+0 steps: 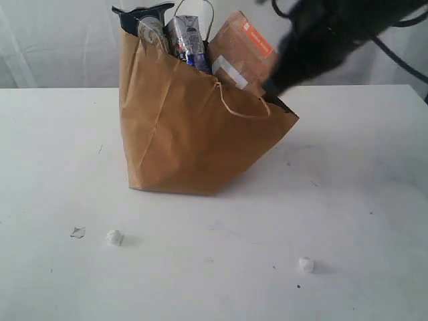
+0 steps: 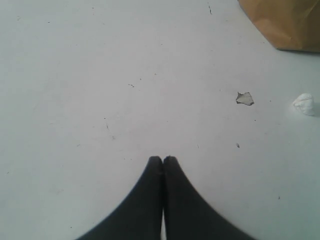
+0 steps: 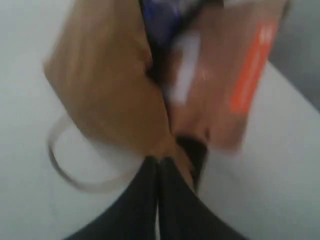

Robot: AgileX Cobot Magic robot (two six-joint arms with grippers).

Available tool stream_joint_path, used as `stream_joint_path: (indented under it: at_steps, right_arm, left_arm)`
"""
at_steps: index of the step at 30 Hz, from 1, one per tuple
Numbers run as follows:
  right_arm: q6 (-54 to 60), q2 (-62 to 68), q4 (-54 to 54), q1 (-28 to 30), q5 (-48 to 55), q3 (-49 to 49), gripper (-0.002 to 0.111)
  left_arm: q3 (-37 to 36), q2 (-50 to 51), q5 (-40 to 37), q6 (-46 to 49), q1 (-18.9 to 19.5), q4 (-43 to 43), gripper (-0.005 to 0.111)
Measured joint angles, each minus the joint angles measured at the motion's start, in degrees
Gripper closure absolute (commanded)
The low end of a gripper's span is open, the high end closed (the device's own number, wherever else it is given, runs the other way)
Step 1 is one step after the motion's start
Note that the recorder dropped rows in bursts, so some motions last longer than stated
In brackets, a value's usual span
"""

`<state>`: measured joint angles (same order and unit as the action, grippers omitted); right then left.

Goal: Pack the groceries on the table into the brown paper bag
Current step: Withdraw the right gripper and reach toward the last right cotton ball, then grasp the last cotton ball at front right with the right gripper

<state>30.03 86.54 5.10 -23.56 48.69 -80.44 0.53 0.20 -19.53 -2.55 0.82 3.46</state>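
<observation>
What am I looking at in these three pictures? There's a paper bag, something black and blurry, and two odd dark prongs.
It is a robot with two arms, each ending in a two-fingered gripper. One picture is taken from a camera off the arms. It shows a brown paper bag standing on a white table, stuffed with groceries: a brown pouch with an orange stripe and a carton poke out of the top. The black blur is the right arm at the bag's rim.

The other two pictures come from cameras on the wrists, so the dark prongs are the grippers themselves. The left gripper is shut, holding nothing, above bare table. The right gripper is shut too, at the bag's edge; blur hides whether it pinches the paper.

On the table lie two small white lumps and a pale scrap.
</observation>
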Motion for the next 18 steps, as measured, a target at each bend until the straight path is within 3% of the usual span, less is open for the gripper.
stream_joint_path:
  at_steps: [3,6,9,15,18]
  right_arm:
    - [-9.23,-0.14,-17.21,0.0,14.27,0.0,0.108]
    - [-15.93,-0.55,-23.56,0.2,19.61,1.38,0.108]
    - [-19.19,-0.98,-19.65,0.2,20.86,4.19,0.108]
    - [-18.0,-0.41,-1.6,0.2,20.82,16.1,0.108]
    - [-18.09,0.2,-0.7,0.2,16.27,21.51,0.108]
  left_arm:
    - [0.0,0.0,0.0,0.0,0.0,0.0,0.107]
    - [0.0,0.0,0.0,0.0,0.0,0.0,0.107]
    - [0.0,0.0,0.0,0.0,0.0,0.0,0.107]
    - [0.0,0.0,0.0,0.0,0.0,0.0,0.107]
    - [0.0,0.0,0.0,0.0,0.0,0.0,0.107]
